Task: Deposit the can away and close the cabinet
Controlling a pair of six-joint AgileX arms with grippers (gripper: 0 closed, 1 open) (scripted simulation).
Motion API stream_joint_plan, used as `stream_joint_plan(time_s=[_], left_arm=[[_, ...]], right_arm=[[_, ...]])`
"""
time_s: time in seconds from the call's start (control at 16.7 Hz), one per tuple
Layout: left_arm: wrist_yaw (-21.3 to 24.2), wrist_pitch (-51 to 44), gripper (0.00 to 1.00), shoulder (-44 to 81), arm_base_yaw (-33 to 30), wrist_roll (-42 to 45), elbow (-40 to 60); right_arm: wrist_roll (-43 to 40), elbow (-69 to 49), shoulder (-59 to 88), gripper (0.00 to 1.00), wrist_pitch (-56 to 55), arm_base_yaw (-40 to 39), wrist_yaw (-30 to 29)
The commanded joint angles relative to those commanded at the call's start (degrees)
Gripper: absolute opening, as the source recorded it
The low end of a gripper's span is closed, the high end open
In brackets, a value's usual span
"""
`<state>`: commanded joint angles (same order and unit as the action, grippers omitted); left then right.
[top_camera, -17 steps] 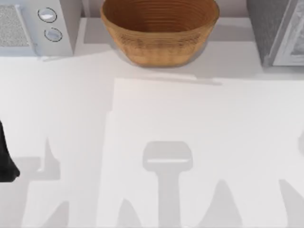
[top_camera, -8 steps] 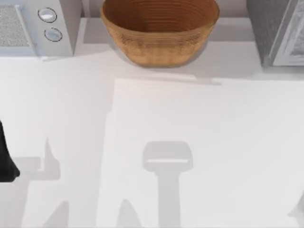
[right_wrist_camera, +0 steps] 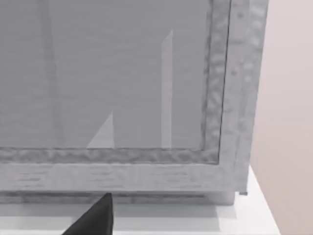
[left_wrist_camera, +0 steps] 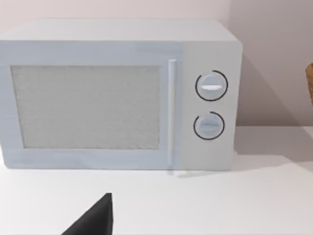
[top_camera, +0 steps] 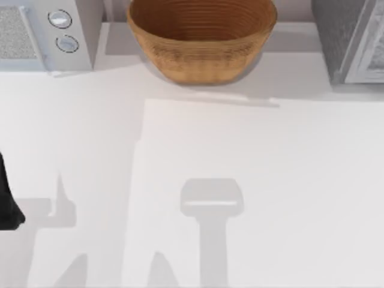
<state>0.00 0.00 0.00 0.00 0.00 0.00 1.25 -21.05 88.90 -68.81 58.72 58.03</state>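
white table — wicker basket at the back, microwave back left, grey cabinet back right; left arm parked at the left edge, finger state unclear.

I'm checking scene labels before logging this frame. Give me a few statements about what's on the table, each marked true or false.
1. A woven basket stands at the back middle of the table. True.
2. The microwave has three round knobs. False: it has two, one above the other.
3. The microwave sits at the table's back left. True.
4. The cabinet stands at the table's front left. False: it is at the back right.
5. A can lies inside the basket. False: its inside looks empty.
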Motion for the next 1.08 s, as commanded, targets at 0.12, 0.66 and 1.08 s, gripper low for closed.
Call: stream_joint_plan(time_s=[0.12,0.66,1.08], left_arm=[[0.00,0.00,1.00,0.00,0.00,0.00,0.00],[0.00,0.00,1.00,0.00,0.00,0.00,0.00],[0.00,0.00,1.00,0.00,0.00,0.00,0.00]], right_arm=[[-0.01,0.18,-0.14,1.00,0.22,-0.23,-0.13],[0.23,-23.22,-1.54,1.00,25.82,1.53,1.51],[0.15,-54.70,-6.27,1.00,63.66,1.80,2.26]])
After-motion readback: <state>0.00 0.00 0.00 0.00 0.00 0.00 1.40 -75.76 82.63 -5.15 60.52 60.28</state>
